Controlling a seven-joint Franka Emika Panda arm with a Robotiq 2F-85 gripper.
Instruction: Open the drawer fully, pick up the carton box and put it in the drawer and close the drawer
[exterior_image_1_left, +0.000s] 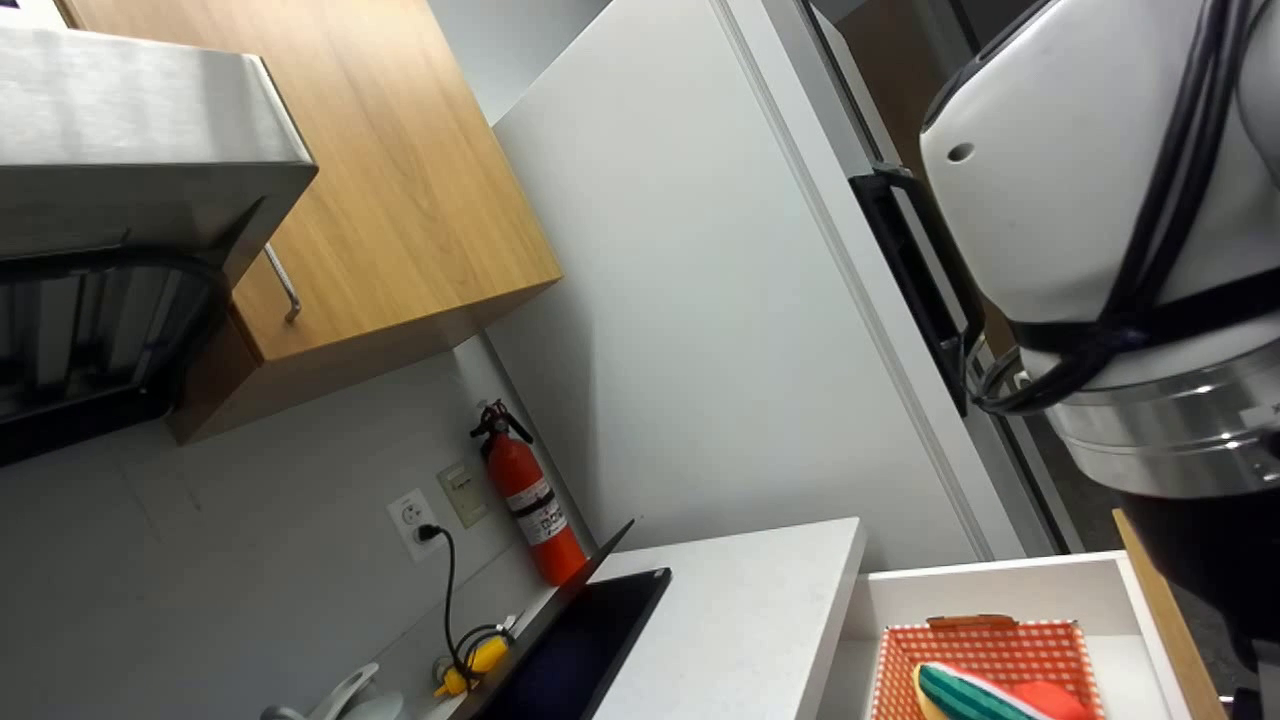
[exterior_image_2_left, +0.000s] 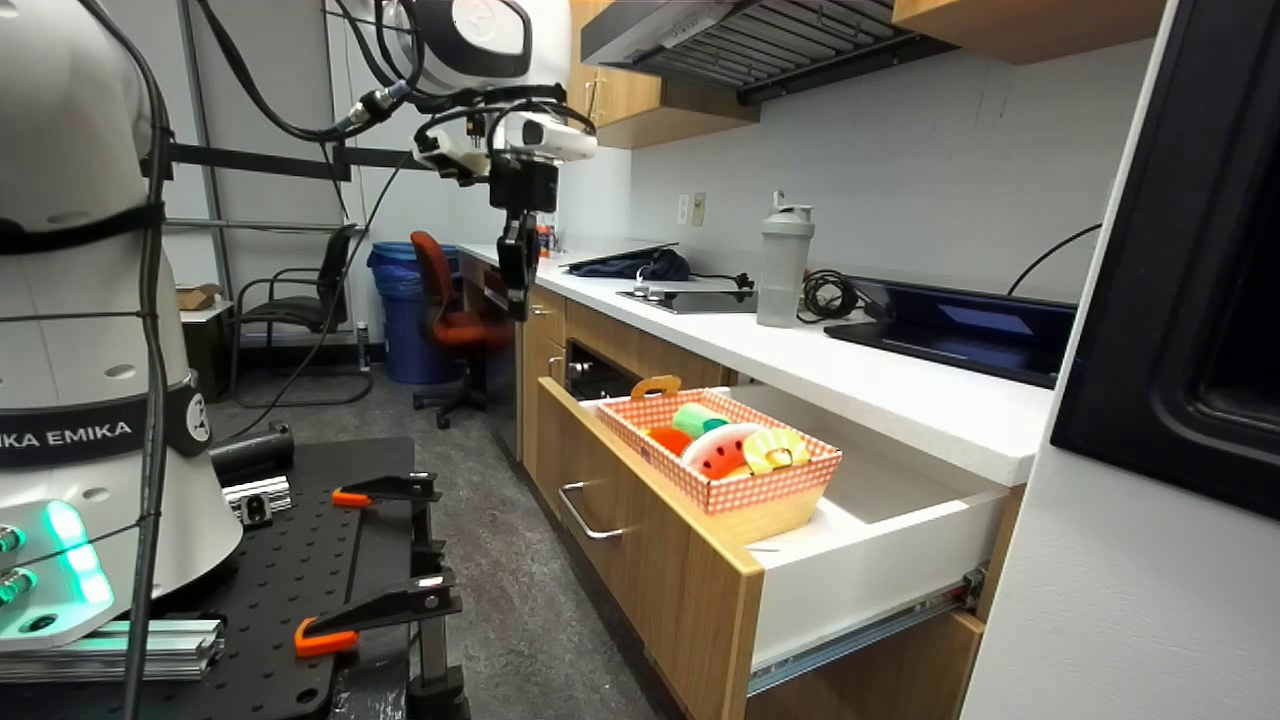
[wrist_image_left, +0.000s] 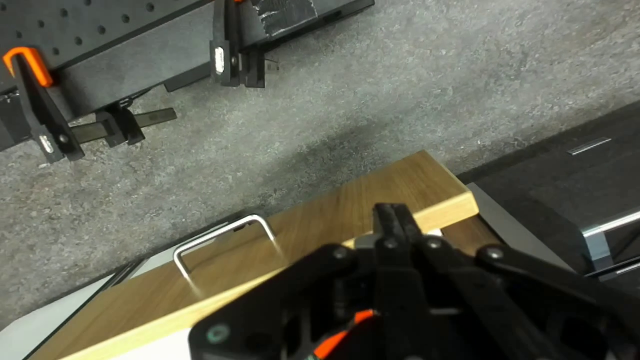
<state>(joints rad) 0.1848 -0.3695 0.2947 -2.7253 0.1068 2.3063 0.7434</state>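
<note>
The drawer (exterior_image_2_left: 660, 560) is pulled far out from under the counter in an exterior view. Its white inside also shows in an exterior view (exterior_image_1_left: 1000, 575). The carton box (exterior_image_2_left: 765, 490), with red-and-white checked sides and an orange-tan handle, sits upright inside the drawer, holding soft toy produce; it also shows in an exterior view (exterior_image_1_left: 985, 645). My gripper (exterior_image_2_left: 517, 305) points down, above and apart from the drawer, toward its far end. In the wrist view, the fingertips (wrist_image_left: 392, 207) are together with nothing between them, over the drawer's front edge (wrist_image_left: 445, 212). The gripper hides most of the drawer's inside there.
The white counter (exterior_image_2_left: 680, 330) bears a shaker bottle (exterior_image_2_left: 785, 262) and a black laptop (exterior_image_2_left: 960, 325). A silver drawer handle (wrist_image_left: 225, 237) sticks out from the drawer front. Orange-tipped clamps (exterior_image_2_left: 380, 615) jut from the robot's black table (exterior_image_2_left: 290, 580). A red fire extinguisher (exterior_image_1_left: 530, 500) stands by the wall.
</note>
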